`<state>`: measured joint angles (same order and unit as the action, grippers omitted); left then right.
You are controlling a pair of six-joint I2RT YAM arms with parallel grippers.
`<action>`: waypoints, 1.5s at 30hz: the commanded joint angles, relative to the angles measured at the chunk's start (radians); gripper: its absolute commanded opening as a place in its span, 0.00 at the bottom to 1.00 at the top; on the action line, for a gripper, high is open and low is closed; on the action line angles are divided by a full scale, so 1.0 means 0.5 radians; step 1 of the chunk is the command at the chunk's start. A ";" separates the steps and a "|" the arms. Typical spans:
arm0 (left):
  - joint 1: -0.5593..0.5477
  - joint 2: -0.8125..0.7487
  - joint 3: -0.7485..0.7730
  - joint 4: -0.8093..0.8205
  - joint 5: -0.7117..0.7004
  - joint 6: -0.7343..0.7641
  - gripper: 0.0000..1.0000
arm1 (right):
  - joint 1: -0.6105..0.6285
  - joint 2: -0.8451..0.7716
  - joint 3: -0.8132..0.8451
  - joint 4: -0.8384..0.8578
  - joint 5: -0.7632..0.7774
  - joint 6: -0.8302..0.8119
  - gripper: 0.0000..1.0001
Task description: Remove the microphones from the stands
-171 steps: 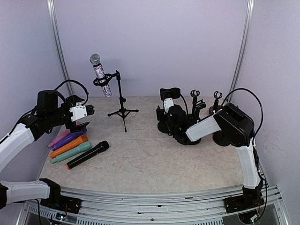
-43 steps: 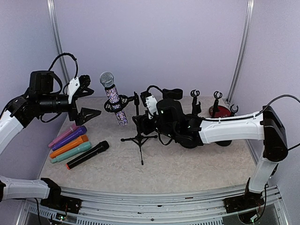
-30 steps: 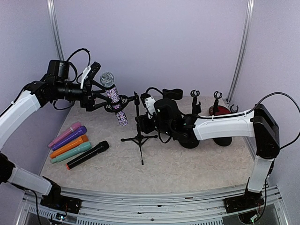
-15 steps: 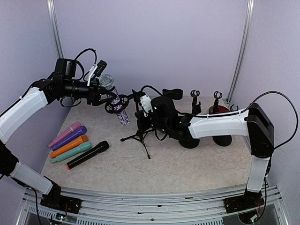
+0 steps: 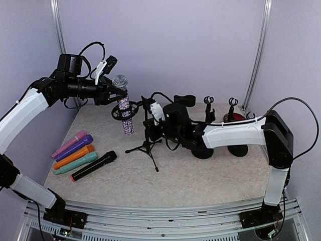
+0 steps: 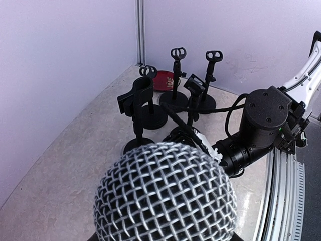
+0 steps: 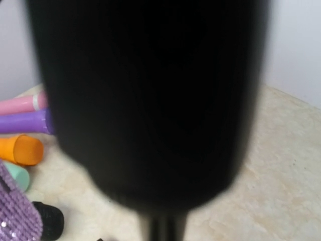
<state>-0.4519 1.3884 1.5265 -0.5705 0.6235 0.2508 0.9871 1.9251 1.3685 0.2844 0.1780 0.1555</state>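
The microphone (image 5: 124,103) is noted seated in the stand (image 5: 146,145), itself clamped by the right gripper (image 5: 150,131); the left gripper (image 5: 116,92) is placed at its head (closed on it); withdrawal outstanding.

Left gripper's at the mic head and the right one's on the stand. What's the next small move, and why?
Probably the left gripper should draw the microphone upward along its axis: its body sits through the clip ring of the stand, which the right gripper braces.
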 commanded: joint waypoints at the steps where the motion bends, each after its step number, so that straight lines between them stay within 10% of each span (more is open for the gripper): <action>1: -0.021 -0.057 0.178 0.095 0.029 -0.007 0.28 | 0.002 -0.010 -0.058 -0.041 -0.046 -0.001 0.00; 22: 0.173 -0.134 0.747 0.053 0.093 -0.005 0.23 | 0.003 0.000 -0.193 -0.116 0.092 -0.078 0.00; 33: 0.260 -0.380 0.197 0.104 -0.342 0.463 0.12 | 0.003 -0.080 -0.163 -0.118 0.078 -0.055 0.01; 42: 0.330 -0.574 -0.467 0.180 -0.310 1.324 0.14 | 0.000 -0.302 -0.297 -0.026 0.099 0.068 0.69; 45: 0.330 -0.567 -0.591 0.152 -0.312 1.533 0.12 | -0.002 -0.384 -0.349 0.012 0.081 0.119 0.76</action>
<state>-0.2920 1.1507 1.2694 -0.5564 0.4648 0.7998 0.9859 1.8233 1.2228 0.2775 0.2218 0.1753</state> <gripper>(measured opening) 0.396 0.732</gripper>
